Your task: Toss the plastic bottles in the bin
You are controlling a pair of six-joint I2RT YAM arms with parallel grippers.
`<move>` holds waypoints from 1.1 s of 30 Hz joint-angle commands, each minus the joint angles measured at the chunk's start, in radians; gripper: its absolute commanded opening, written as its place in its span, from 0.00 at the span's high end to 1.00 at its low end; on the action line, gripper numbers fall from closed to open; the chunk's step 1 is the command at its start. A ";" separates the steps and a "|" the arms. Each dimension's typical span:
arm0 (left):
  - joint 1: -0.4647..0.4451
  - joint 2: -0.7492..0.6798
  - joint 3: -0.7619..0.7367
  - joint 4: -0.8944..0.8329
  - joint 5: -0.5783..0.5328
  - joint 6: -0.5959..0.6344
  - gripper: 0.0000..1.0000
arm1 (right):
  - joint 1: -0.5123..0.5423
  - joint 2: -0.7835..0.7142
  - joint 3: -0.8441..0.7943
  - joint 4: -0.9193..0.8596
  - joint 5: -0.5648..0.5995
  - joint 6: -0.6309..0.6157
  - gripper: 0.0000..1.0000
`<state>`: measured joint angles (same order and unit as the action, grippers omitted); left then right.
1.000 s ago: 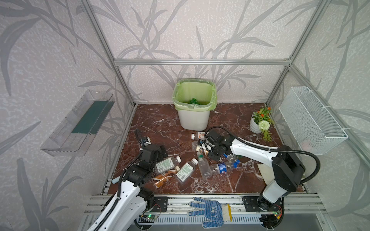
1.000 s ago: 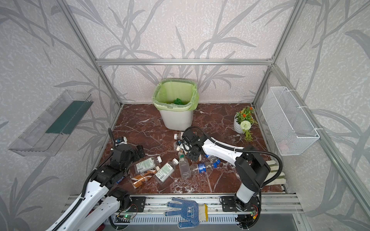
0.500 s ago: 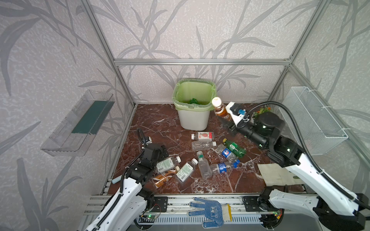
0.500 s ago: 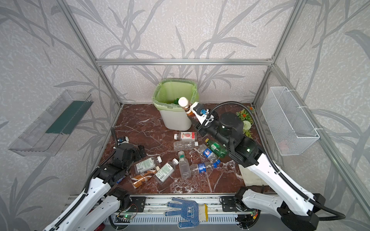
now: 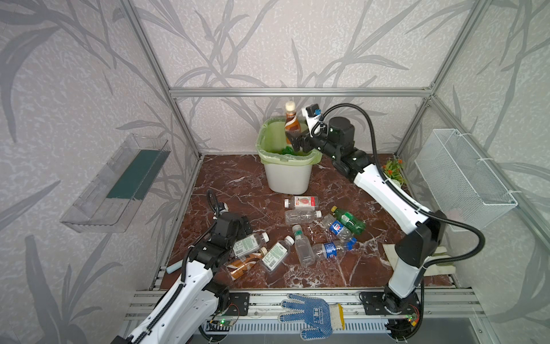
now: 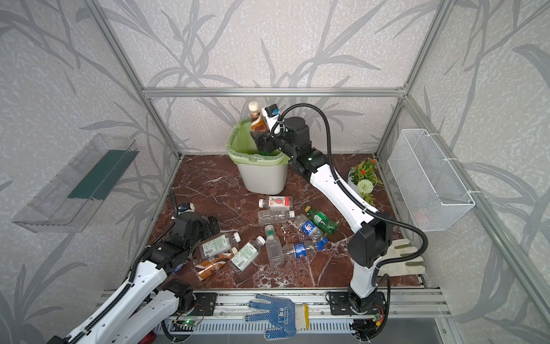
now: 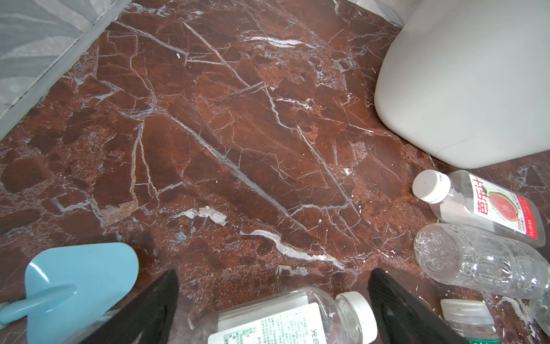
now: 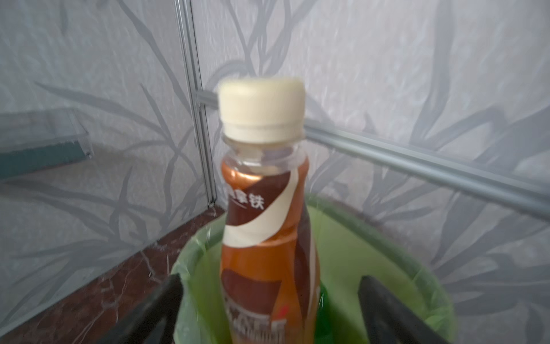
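The white bin with a green bag stands at the back. My right gripper is open over its mouth. A brown bottle with a cream cap stands upright between the jaws, with a gap on each side. Several plastic bottles lie on the marble floor, among them a red-labelled one and a green one. My left gripper is open low over the floor. A clear bottle with a green-and-white label lies below its fingers.
A flower pot stands at the back right below a white wire basket. A clear tray hangs on the left wall. A blue glove lies on the front rail, a pale glove at the right, and a light blue scoop beside my left gripper.
My right arm rose from the floor bottles and swung back over the bin with the brown bottle, then its jaws opened. The left arm has barely moved.
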<state>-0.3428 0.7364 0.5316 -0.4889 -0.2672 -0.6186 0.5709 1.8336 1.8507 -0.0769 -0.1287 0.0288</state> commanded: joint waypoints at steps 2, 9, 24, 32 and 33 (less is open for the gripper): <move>0.005 -0.006 0.045 -0.033 -0.005 0.017 0.01 | -0.040 -0.162 0.018 0.102 -0.003 0.102 0.01; 0.002 0.007 0.066 -0.048 0.006 0.039 0.01 | -0.039 -0.312 -0.099 0.147 0.038 0.061 0.01; -0.191 0.148 0.174 -0.158 -0.121 0.111 0.01 | -0.152 -0.619 -0.732 0.128 0.080 0.186 0.01; -0.247 0.270 0.215 -0.091 -0.121 0.164 0.01 | -0.208 -0.687 -1.017 -0.035 0.157 0.168 0.01; -0.250 0.278 0.218 -0.082 -0.119 0.168 0.01 | -0.212 -0.683 -1.033 -0.057 0.168 0.154 0.01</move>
<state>-0.5827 0.9981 0.7158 -0.5976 -0.3595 -0.4808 0.3737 1.1606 0.8494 -0.0589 -0.0067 0.1940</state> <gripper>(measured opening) 0.994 0.991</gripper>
